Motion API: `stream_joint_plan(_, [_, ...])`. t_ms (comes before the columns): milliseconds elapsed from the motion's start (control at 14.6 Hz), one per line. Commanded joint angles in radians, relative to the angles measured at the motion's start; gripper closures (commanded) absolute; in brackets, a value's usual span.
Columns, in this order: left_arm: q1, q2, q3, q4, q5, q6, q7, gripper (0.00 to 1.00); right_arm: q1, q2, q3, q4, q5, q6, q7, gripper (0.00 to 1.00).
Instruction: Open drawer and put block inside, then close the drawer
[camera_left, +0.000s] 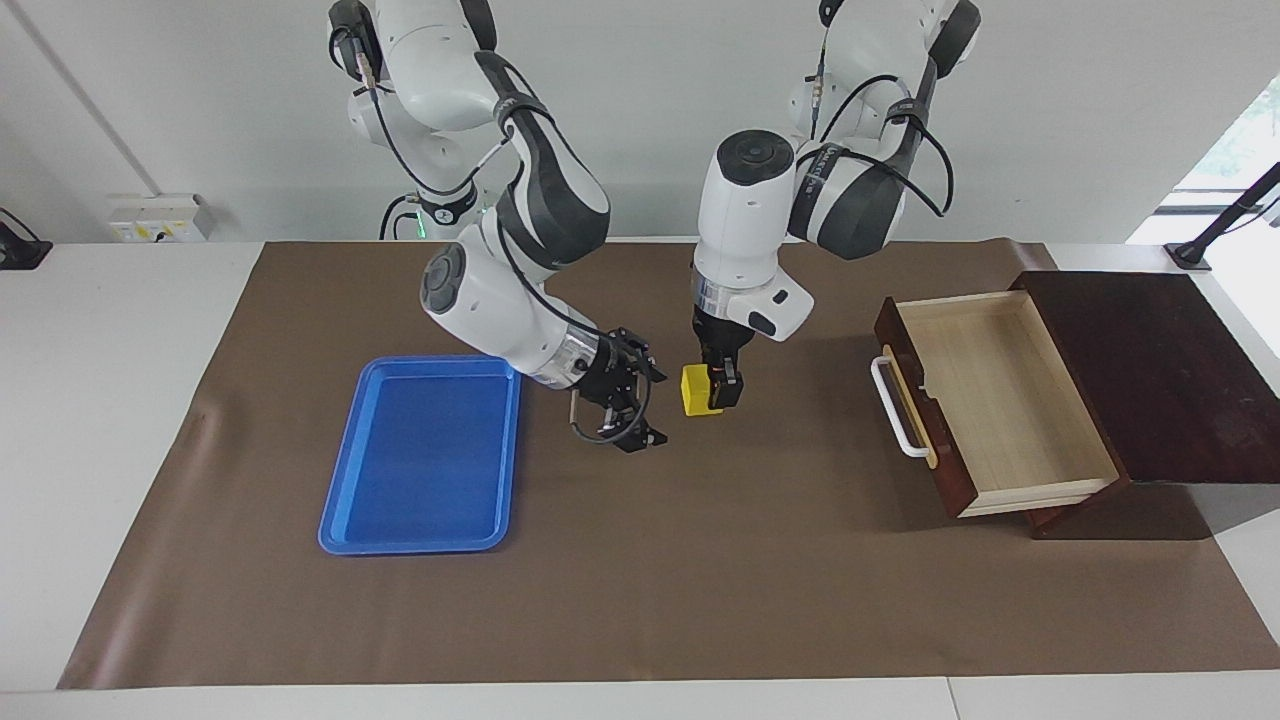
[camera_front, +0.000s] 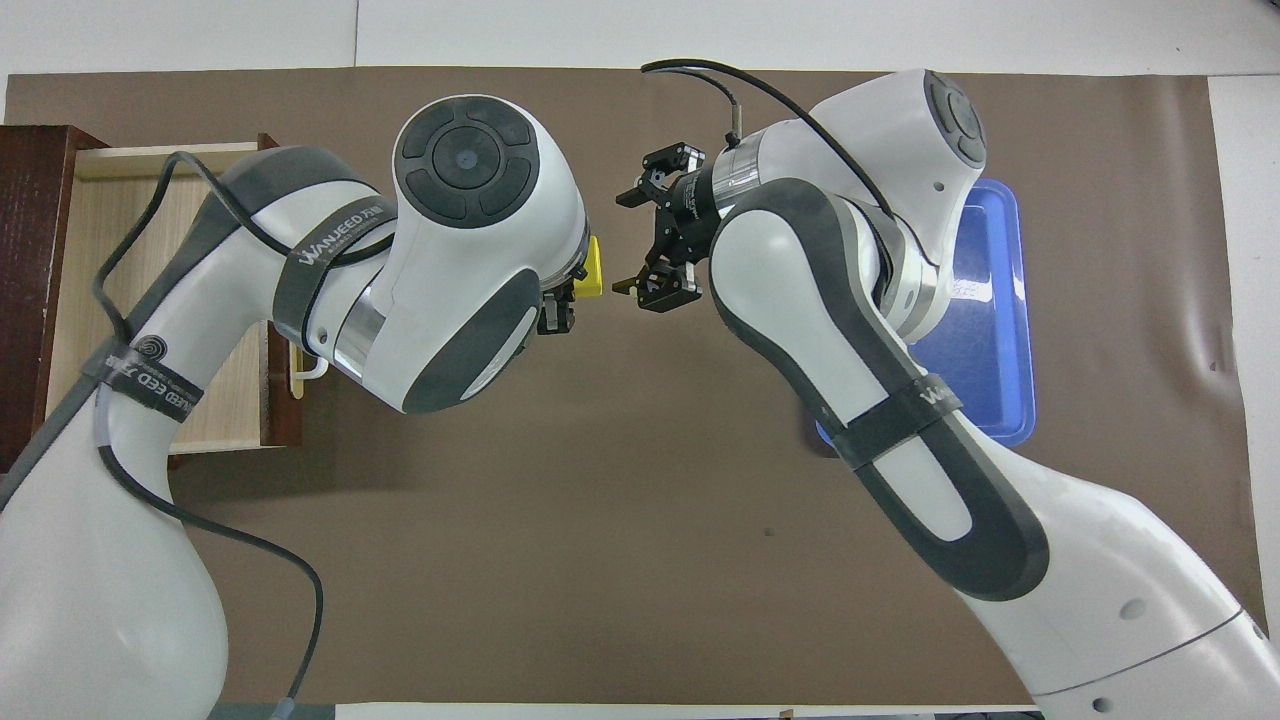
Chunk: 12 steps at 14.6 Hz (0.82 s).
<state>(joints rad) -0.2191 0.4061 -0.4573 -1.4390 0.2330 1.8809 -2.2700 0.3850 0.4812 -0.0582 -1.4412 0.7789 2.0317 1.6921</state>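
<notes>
The small yellow cube block (camera_left: 697, 389) is pinched by the left end effector (camera_left: 722, 392) above the table (camera_left: 760, 560); the right end effector (camera_left: 640, 425), spread, hovers beside it; the wooden drawer (camera_left: 1000, 400) stands open.

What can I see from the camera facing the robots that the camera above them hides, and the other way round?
Only the facing view shows the whole drawer pulled open, its pale interior bare, and the full blue tray. It also shows the left hand shut on the yellow block. Only the overhead view shows the right hand spread open from above; there the arms cover much of drawer and tray. Both show the two hands close together over the brown mat, between tray and drawer.
</notes>
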Motion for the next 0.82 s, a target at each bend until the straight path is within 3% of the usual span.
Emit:
stream_joint_plan(0, [0.012,-0.004,0.044,0.012,0.009,-0.069,0.041,1.0,-0.098,-0.073,0.005,-0.051,-0.001,-0.096,-0.067,0.0])
stream_joint_plan(275, [0.041,-0.006,0.152,0.077,-0.043,-0.206,0.258,1.0,-0.193,-0.17,0.001,-0.11,-0.151,-0.215,-0.292,0.0])
stream_joint_plan(480, [0.046,-0.013,0.296,0.103,-0.147,-0.226,0.39,1.0,-0.248,-0.245,0.0,-0.107,-0.321,-0.352,-0.526,0.0])
stream_joint_plan(755, [0.044,-0.015,0.455,0.137,-0.227,-0.276,0.582,1.0,-0.328,-0.351,0.0,-0.108,-0.45,-0.477,-0.89,0.0])
